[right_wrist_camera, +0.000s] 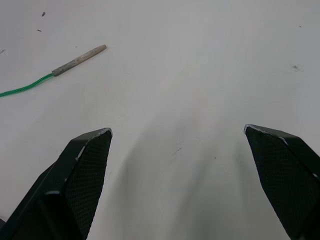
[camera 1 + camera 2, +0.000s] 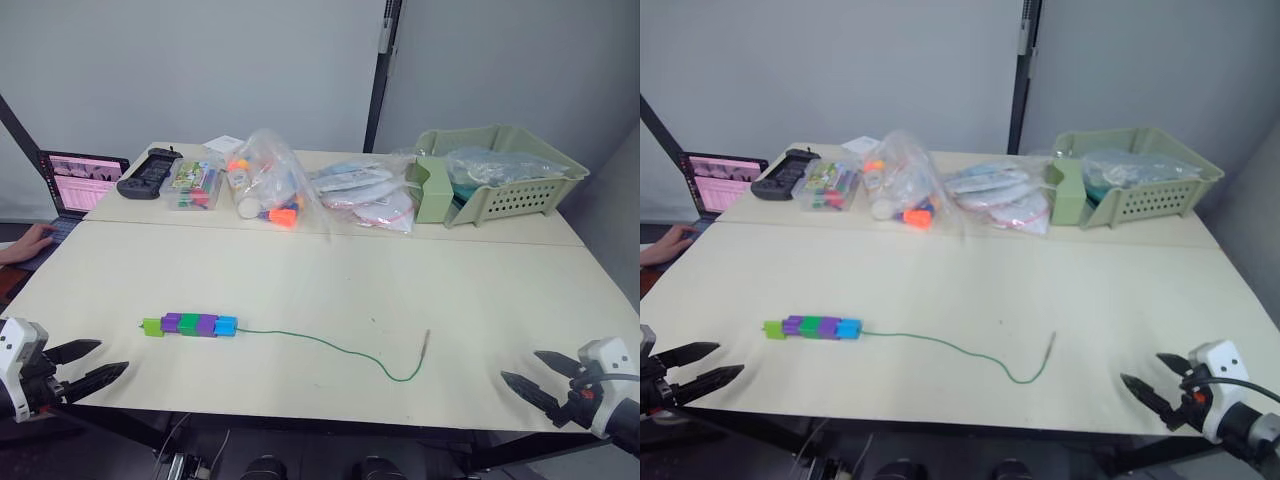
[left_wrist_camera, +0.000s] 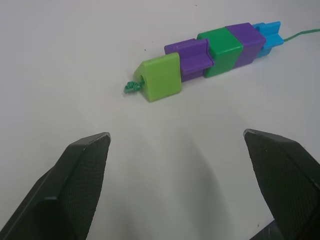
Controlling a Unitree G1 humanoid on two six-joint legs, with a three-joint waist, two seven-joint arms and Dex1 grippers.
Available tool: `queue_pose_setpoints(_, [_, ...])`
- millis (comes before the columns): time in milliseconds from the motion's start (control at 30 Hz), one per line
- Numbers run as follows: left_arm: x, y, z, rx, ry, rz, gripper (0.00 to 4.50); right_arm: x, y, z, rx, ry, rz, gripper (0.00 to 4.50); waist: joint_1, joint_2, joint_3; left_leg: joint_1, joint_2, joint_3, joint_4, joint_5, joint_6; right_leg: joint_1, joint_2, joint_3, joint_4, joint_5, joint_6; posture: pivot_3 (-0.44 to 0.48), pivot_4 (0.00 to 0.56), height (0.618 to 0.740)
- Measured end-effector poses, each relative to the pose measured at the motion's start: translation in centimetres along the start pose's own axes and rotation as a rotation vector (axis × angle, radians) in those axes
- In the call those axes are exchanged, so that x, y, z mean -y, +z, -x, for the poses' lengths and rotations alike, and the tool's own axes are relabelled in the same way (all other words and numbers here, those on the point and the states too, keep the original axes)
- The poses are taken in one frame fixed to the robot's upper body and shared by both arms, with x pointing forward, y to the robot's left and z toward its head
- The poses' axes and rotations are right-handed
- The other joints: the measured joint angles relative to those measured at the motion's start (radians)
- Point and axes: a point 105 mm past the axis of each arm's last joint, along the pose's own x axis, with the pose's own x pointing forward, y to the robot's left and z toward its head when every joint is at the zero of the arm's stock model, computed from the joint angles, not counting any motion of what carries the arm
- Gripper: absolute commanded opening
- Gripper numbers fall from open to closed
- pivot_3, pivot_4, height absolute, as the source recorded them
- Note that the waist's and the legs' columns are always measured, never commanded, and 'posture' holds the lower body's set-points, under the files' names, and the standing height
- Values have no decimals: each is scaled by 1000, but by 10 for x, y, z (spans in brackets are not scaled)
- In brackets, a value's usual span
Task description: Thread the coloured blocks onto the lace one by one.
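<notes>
Left gripper (image 2: 88, 366) spread wide, empty, at near-left table edge | right gripper (image 2: 535, 378) likewise agape near-right | five blocks (image 2: 190, 325) strung in a row on lace (image 2: 330, 345), left of centre | tan tip (image 2: 426, 341) free, right | table (image 2: 400, 280).

Glossy plastic blocks (image 3: 210, 55), matt table (image 2: 330, 290)

White wrist housings are seen behind the left gripper (image 2: 97, 366) and right gripper (image 2: 530, 375); pointed black fingers (image 3: 75, 185) carry a fine mesh texture.
</notes>
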Motion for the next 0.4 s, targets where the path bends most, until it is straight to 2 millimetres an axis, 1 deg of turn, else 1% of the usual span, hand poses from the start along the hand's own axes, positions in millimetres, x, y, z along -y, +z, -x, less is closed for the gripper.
queue_pose_setpoints(233, [1,-5,-3,-11,4,19,4500,4,-5,3,-7,-22,-7,4469,-2,0,0,-1,0,1,-1,0,0,-1,-1,0,0,0,0,0,150,740])
queue_pose_setpoints(400, [4,-6,-7,-6,-14,32,4500,5,-4,4,-4,-26,-1,4469,-1,0,0,-1,-1,1,-1,0,0,-1,-1,0,0,0,0,0,150,740])
